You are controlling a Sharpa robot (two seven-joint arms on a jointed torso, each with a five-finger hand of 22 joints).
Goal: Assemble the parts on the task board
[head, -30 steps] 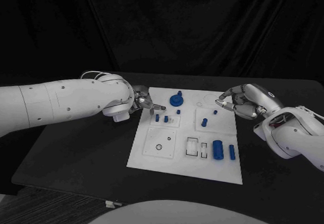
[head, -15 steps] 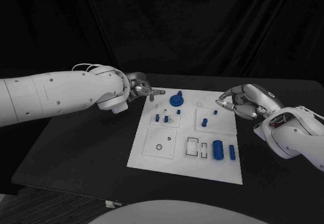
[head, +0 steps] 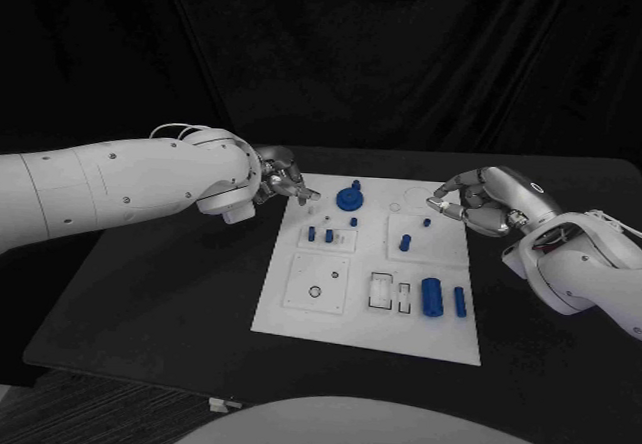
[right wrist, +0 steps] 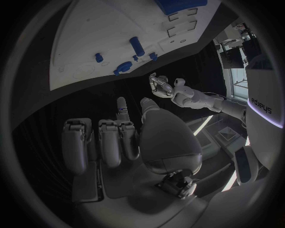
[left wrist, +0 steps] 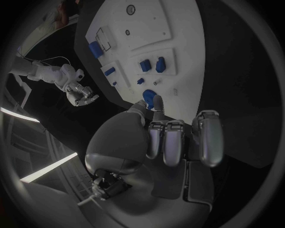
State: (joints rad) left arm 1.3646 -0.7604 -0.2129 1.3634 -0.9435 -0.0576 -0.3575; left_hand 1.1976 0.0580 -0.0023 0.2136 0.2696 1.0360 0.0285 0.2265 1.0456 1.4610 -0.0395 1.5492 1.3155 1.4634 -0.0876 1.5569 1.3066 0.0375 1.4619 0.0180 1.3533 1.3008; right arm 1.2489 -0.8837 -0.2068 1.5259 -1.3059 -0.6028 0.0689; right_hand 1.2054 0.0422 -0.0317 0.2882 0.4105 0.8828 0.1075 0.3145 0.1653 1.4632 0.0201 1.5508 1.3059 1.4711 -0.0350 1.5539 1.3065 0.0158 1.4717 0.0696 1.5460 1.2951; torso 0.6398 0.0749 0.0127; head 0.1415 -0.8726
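White and flat, the task board (head: 348, 314) lies at the centre of the black worktop (head: 159, 294), carrying the blue parts: a round knobbed piece (head: 350, 198) near its 12 o'clock edge, short pegs (head: 320, 235) just below it, another peg (head: 405, 243) toward 2 o'clock, and a large cylinder (head: 431, 296) with a slimmer bar (head: 460, 300) at about 4 o'clock.

The left robot hand (head: 281, 187) hovers at the board's 10 o'clock corner, beside the knobbed piece, fingers curled in; nothing shows between them. The right robot hand (head: 474, 202) hangs off the 2 o'clock corner, likewise curled, apparently empty.

The likely trouble: a left-hand reach for the knobbed piece with the fingers so tightly folded could nudge it or topple the nearby pegs. The board seems unfixed, so a sideways push could slide it.

Hard to judge: whether the pegs stand seated in holes or loose, what the outlined slots (head: 389, 292) at 6 o'clock accept, and the left fingertips, which the wrist view leaves foreshortened.
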